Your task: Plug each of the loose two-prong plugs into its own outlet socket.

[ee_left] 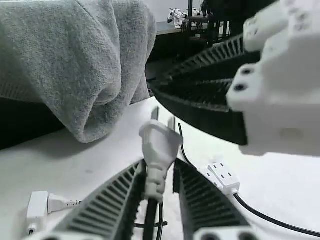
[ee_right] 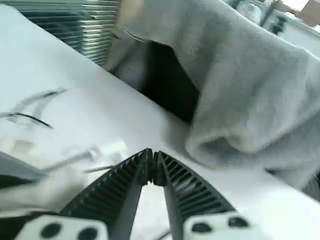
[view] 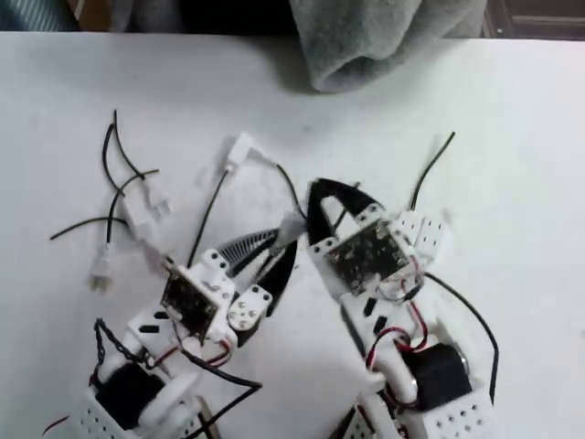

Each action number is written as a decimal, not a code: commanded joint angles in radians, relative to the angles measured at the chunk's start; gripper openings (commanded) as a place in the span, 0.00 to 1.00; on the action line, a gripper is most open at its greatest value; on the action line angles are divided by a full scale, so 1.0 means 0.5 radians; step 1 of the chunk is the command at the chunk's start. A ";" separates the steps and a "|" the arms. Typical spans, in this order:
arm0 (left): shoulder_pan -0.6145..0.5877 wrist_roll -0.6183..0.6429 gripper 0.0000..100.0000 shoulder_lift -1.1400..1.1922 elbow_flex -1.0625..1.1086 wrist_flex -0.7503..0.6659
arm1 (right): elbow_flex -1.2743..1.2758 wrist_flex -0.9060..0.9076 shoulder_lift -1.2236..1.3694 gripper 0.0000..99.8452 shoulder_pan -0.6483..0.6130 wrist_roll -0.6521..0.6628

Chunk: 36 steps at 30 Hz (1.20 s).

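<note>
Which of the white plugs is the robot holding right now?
The plug pinched in the left gripper, its prongs pointing away from the gripper. Another plug lies free on the table, with nothing holding it.

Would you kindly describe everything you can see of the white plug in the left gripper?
The white plug is a moulded, plastic-looking two-prong plug, clamped by its body between the ribbed dark fingers of the left gripper. Its two flat metal prongs stick out past the fingertips, bare and in no socket. A black cable leaves its narrow rear end and runs back between the fingers.
</note>
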 commanded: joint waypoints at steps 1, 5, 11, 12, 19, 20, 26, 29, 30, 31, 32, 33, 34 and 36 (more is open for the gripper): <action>-0.020 -0.006 0.13 -0.017 -0.049 -0.037 | 0.203 -0.296 0.005 0.02 0.265 0.012; -0.140 -0.006 0.12 -0.017 -0.166 -0.034 | 0.562 -0.818 0.017 0.02 0.480 -0.224; -0.284 -0.006 0.12 -0.017 -0.190 0.083 | 0.859 -1.247 0.017 0.02 0.539 -0.298; -0.293 -0.015 0.12 -0.017 -0.190 0.138 | 0.862 -1.250 0.017 0.02 0.539 -0.298; -0.296 -0.015 0.16 -0.014 -0.193 0.417 | 0.921 -1.260 0.020 0.02 0.582 -0.310; -0.296 -0.015 0.16 -0.011 -0.193 0.439 | 0.921 -1.257 0.020 0.02 0.603 -0.313; -0.514 -0.009 0.16 0.100 -0.255 0.436 | 0.948 -1.260 0.094 0.02 0.772 -0.316; -0.588 -0.006 0.16 0.474 -0.451 0.433 | 0.933 -1.281 0.253 0.02 0.790 -0.316; -0.591 -0.012 0.16 0.646 -0.537 0.433 | 0.927 -1.312 0.315 0.02 0.793 -0.316; -0.588 -0.012 0.16 0.827 -0.629 0.436 | 0.921 -1.339 0.379 0.02 0.802 -0.316; -0.585 -0.012 0.16 1.008 -0.721 0.445 | 0.918 -1.376 0.443 0.02 0.821 -0.316; -0.578 -0.006 0.16 1.180 -0.801 0.448 | 0.918 -1.425 0.511 0.02 0.842 -0.316; -0.575 -0.006 0.16 1.349 -0.881 0.448 | 0.918 -1.478 0.572 0.02 0.870 -0.316; -0.517 -0.006 0.16 1.640 -1.007 0.451 | 0.918 -1.560 0.701 0.02 0.931 -0.319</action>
